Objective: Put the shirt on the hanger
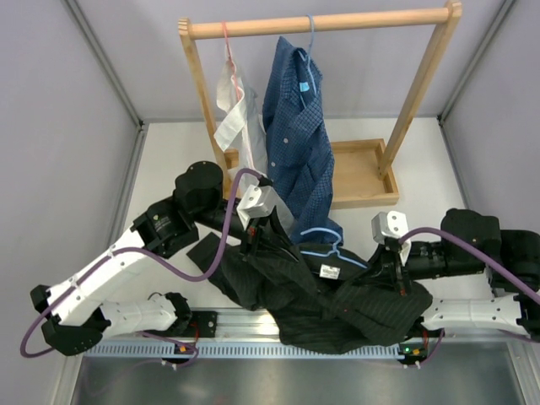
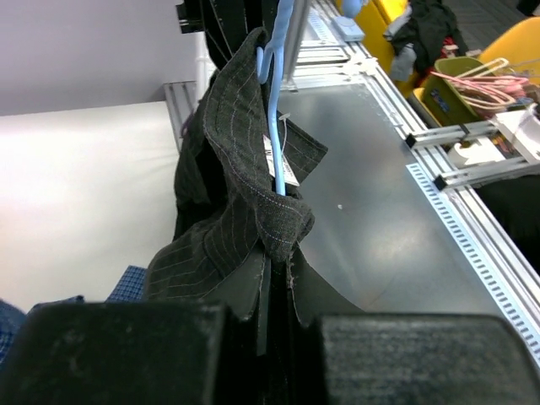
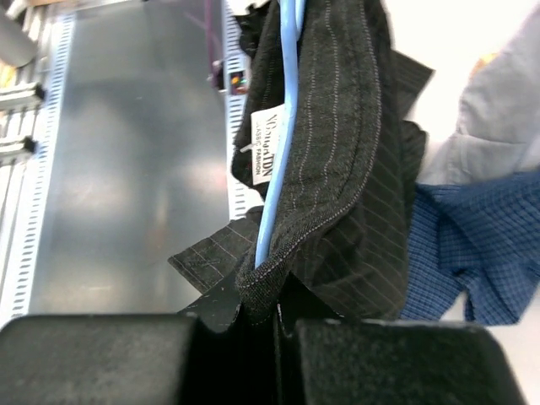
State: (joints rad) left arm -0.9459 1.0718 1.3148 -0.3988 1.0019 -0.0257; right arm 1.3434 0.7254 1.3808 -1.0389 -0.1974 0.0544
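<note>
The black pinstriped shirt [image 1: 333, 304] hangs bunched between my two grippers above the table's near edge. The light-blue hanger [image 1: 331, 243] runs inside its collar; its hook shows above the collar in the top view. My left gripper [image 1: 253, 245] is shut on the shirt's collar fabric [image 2: 253, 211] with the hanger wire [image 2: 277, 143] running up from the pinch. My right gripper [image 1: 395, 274] is shut on the other side of the collar [image 3: 337, 152], the hanger wire [image 3: 283, 135] next to the white neck label [image 3: 267, 156].
A wooden rack [image 1: 321, 25] stands at the back with a blue checked shirt [image 1: 297, 135] and a white garment [image 1: 236, 118] hanging on it, over a wooden tray base [image 1: 363, 173]. A slotted metal rail [image 1: 236, 346] runs along the near edge.
</note>
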